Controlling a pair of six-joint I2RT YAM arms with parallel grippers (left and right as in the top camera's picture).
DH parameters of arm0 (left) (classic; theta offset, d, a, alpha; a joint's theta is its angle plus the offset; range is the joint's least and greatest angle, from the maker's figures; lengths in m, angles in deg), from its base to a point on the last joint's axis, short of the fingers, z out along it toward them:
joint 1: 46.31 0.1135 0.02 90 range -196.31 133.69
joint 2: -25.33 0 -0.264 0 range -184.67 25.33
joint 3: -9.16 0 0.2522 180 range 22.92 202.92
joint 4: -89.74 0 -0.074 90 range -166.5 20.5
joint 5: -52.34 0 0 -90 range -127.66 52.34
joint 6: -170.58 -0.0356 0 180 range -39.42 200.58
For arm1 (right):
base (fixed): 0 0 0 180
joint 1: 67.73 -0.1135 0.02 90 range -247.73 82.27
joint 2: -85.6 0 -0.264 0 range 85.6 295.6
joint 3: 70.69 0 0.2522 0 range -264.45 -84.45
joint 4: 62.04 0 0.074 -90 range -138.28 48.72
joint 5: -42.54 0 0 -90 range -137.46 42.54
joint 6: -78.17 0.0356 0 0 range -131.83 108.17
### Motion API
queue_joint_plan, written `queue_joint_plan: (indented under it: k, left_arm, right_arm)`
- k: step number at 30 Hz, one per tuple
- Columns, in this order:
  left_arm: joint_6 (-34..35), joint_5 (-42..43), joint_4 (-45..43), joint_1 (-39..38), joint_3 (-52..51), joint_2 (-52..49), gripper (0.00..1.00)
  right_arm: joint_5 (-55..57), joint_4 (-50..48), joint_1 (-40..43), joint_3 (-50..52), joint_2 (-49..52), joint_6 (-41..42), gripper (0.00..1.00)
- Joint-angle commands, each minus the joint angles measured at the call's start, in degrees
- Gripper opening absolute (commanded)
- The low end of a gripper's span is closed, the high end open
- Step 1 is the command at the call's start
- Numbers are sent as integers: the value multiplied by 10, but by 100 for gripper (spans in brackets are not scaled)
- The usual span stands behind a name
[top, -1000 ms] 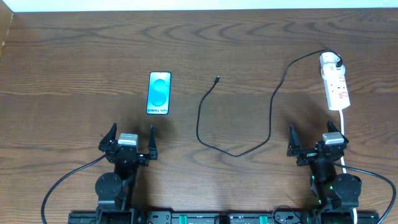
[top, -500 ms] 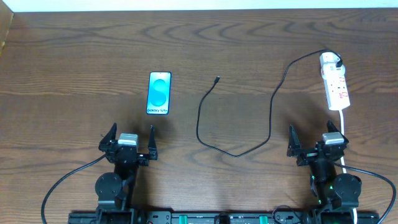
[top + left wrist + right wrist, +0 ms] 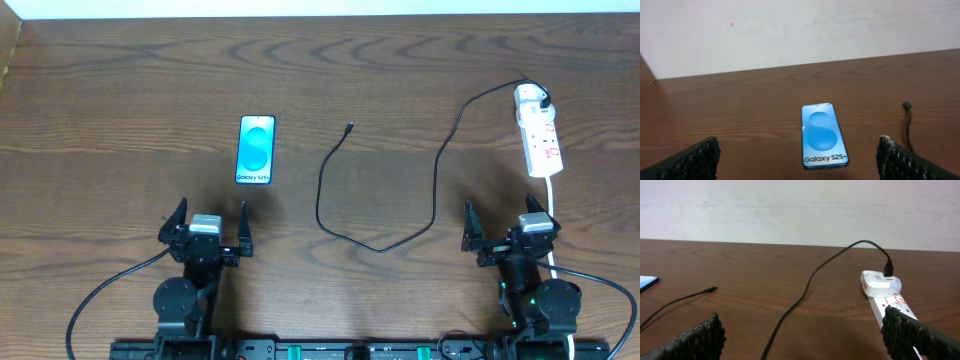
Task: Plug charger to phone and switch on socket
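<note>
My left pincer (image 3: 210, 216) wide, Galaxy S25+ phone (image 3: 256, 150) just ahead; right pincer (image 3: 510, 226) wide, power strip (image 3: 538, 135) ahead, charger cable (image 3: 436, 180) ahead-left.

The charger (image 3: 805, 286) is plugged into the socket (image 3: 881, 282), its cable trailing leftward.

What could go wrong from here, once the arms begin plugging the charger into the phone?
The plug tip of the charger is tiny and lies flat on the table, so a pinch may slip. The phone lies loose; pushing the tip in could slide it away. The charger loops over to the socket; dragging it could shift the socket too.
</note>
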Motion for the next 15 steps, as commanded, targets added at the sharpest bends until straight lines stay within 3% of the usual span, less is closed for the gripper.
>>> queue_joint_plan:
  k: [1, 9, 15]
  left_arm:
    - [-10, -27, 12, 3, -10, 3, 99]
    - [-5, -26, 10, 3, -2, -4, 99]
    - [-5, -24, 10, 3, 39, -64, 99]
  right_arm:
    - [3, 2, -6, 1, -2, -4, 99]
    - [3, 2, -6, 1, -2, -4, 99]
    - [3, 2, -6, 1, -2, -4, 99]
